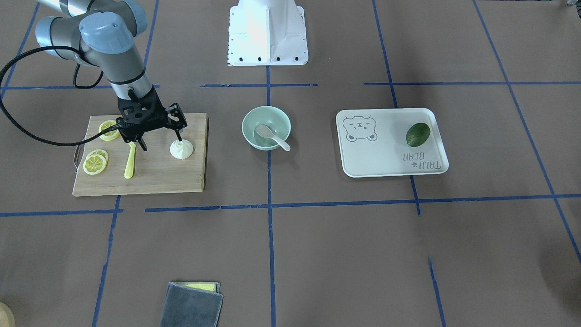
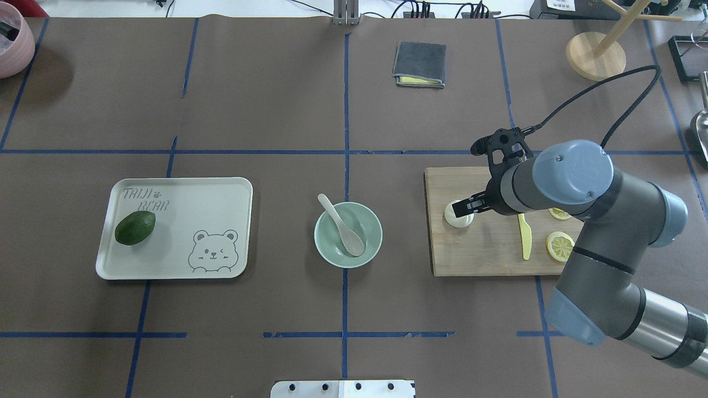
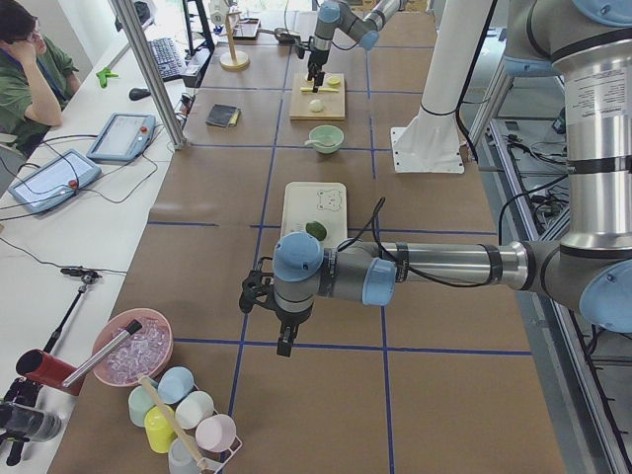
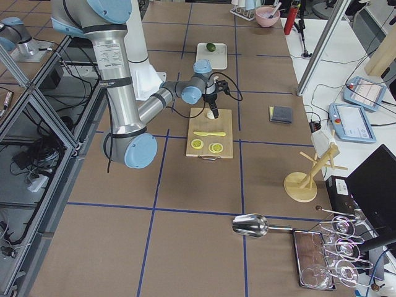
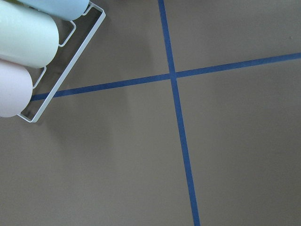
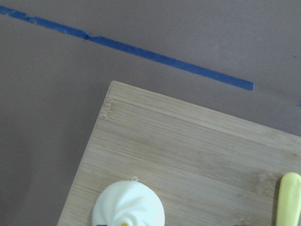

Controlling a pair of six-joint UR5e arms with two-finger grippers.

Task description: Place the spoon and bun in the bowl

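The off-white spoon [image 1: 271, 136] lies in the mint-green bowl [image 1: 248, 121] at the table's middle, its handle over the rim; both also show in the overhead view, the spoon [image 2: 347, 225] and the bowl [image 2: 327, 247]. The white pleated bun [image 1: 181, 150] sits on the wooden cutting board [image 1: 154, 179]. My right gripper [image 1: 161, 141] hovers open and empty over the board. One finger [image 1: 180, 135] is just above the bun, which also shows in the overhead view [image 2: 457, 216] and the right wrist view [image 6: 129, 205]. My left gripper [image 3: 284, 343] hangs far from these; I cannot tell whether it is open or closed.
Lemon slices [image 1: 95, 163] and a yellow plastic knife [image 1: 130, 162] lie on the board by the gripper. A white bear tray [image 1: 376, 156] holds a green fruit [image 1: 417, 134]. A grey cloth [image 1: 193, 306] lies on the operators' side. A rack of cups [image 5: 28, 56] is under the left wrist.
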